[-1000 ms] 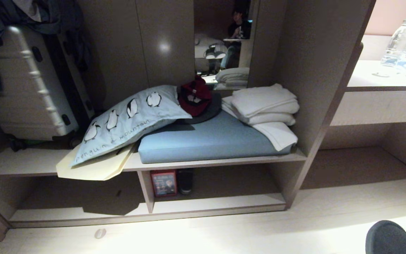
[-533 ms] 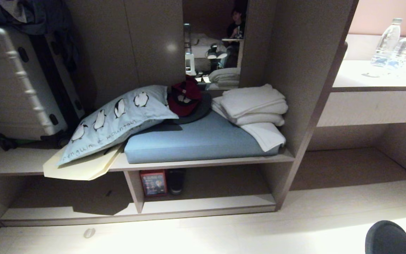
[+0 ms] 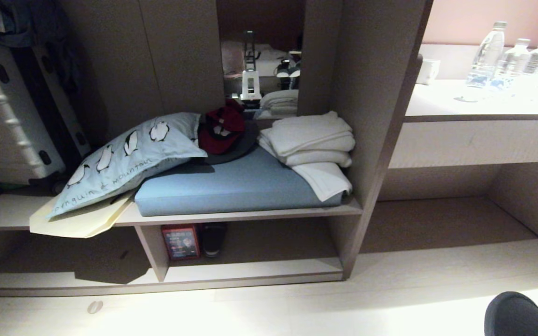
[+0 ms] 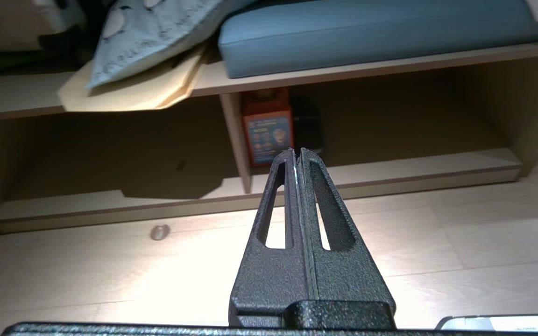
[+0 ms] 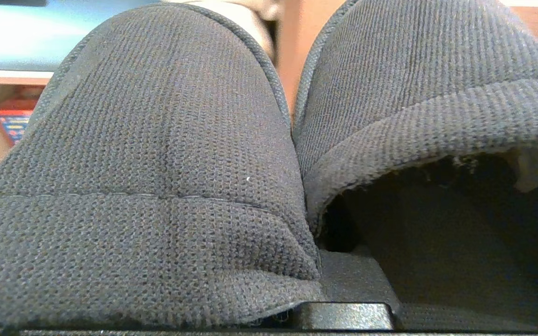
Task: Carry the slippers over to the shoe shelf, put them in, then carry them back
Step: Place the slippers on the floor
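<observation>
Early carry stage, by the look of it: slippers [image 5: 269, 154] clamped in right pincer [image 5: 343, 280], pair pressed side by side with toes pointing away from the wrist, open back of one facing the camera; pincer fingers buried in the fabric, gripping the pair. Same slippers poking into the lower right corner of the head view [image 3: 526, 308], above the pale floor [image 3: 269, 308], near the unit but not yet at it. Nothing placed yet; left to do: close in on the shoe shelf [image 3: 250, 268], slide the pair in, let go, re-grasp, bring back. Left pincer [image 4: 296, 156] closed, fingers pressed together, holding nothing, aimed at the low compartments. Shoe shelf under the blue cushion [image 3: 231, 186]: red box [image 3: 180, 241] standing at its left end against the divider, dark object [image 3: 213, 239] just beside it, too dim to identify; rest of that compartment free, plenty of room on the right side, judging by the head view. Compartment to the left of the divider partly in shadow, empty. On the bench above: penguin pillow [image 3: 119, 161] lying over a cream folder [image 3: 77, 221], red cap [image 3: 220, 126], folded white towels [image 3: 308, 140]. Suitcase [image 3: 12, 116] leaning in the left bay. Tabletop [image 3: 437, 102] at right with water bottles [image 3: 507, 60] and a cup [image 3: 428, 70].
</observation>
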Robot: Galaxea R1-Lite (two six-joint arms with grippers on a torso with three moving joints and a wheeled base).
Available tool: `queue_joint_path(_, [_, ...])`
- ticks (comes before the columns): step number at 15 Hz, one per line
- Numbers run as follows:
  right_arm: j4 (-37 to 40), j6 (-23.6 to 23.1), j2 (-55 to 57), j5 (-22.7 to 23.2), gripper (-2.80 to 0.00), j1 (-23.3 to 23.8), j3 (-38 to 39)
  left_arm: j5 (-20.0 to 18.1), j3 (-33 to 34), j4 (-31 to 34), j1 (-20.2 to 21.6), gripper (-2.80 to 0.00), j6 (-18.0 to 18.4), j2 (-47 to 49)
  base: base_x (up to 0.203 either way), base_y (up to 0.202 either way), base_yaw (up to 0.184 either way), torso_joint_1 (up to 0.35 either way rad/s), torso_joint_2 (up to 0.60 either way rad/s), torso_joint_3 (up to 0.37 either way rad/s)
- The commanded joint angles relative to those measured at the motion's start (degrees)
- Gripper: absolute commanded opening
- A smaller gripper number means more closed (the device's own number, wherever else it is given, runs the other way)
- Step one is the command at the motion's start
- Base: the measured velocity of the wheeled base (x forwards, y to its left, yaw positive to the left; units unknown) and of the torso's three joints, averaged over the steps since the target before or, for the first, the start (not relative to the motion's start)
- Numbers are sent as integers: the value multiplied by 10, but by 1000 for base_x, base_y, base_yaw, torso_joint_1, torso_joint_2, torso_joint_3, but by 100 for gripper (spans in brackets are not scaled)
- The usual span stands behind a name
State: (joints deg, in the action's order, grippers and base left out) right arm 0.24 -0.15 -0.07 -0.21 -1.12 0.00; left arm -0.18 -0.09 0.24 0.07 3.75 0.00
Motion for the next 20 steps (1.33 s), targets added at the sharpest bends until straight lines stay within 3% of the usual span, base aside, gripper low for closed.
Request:
queue_joint_path(1, [0,0,1,0,-280,0,0,0,0,1,0,-280,1,1,0,-196,1,2,2,1])
queue_joint_path(20, [0,0,1,0,-280,0,0,0,0,-1,0,-280,-1,0,0,-197,2,2,2,2])
